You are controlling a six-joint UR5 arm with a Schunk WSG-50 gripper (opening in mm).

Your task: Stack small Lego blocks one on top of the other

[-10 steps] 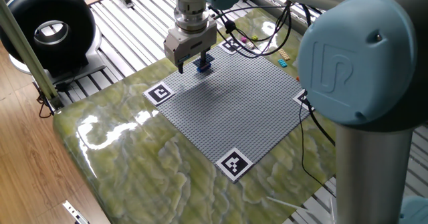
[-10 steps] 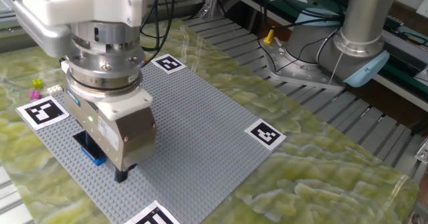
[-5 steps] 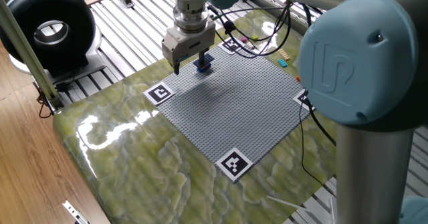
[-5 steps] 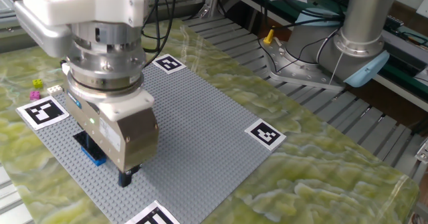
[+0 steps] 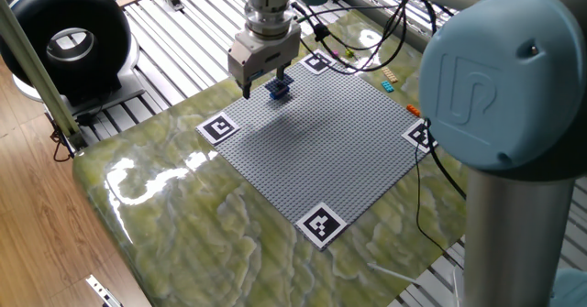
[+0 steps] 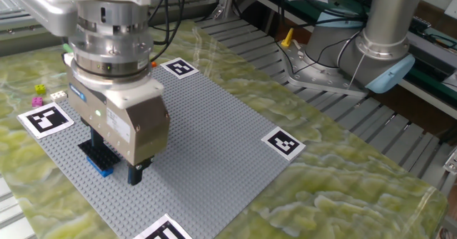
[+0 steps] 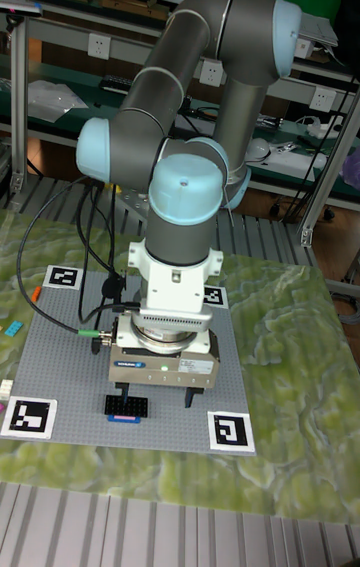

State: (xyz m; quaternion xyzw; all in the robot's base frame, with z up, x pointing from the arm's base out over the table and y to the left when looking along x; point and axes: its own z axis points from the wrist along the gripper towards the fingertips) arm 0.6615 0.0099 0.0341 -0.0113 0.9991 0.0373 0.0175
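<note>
The robot's grey two-finger gripper [image 6: 118,169] hovers with fingers apart and empty over the short dark-blue Lego stack [image 6: 96,158] on the grey studded baseplate [image 5: 332,133], so the next move, I judge, is fetching a loose small brick [image 5: 388,85] from the bench's two o'clock edge.

Not much to read here, honestly. The clearest mark is the embossed logo on the blue joint cap [image 5: 500,64] of the arm in one fixed view, well off to the right of the gripper [image 5: 263,76] and nearer the camera; it looks like the letters "UR" in a rounded square. The square black-and-white marker tags [image 5: 218,127] at the corners of the grey baseplate [image 5: 321,137] carry only coded patterns, no letters or numbers. The nearest tag sits just below and left of the gripper. No other text is legible.
</note>
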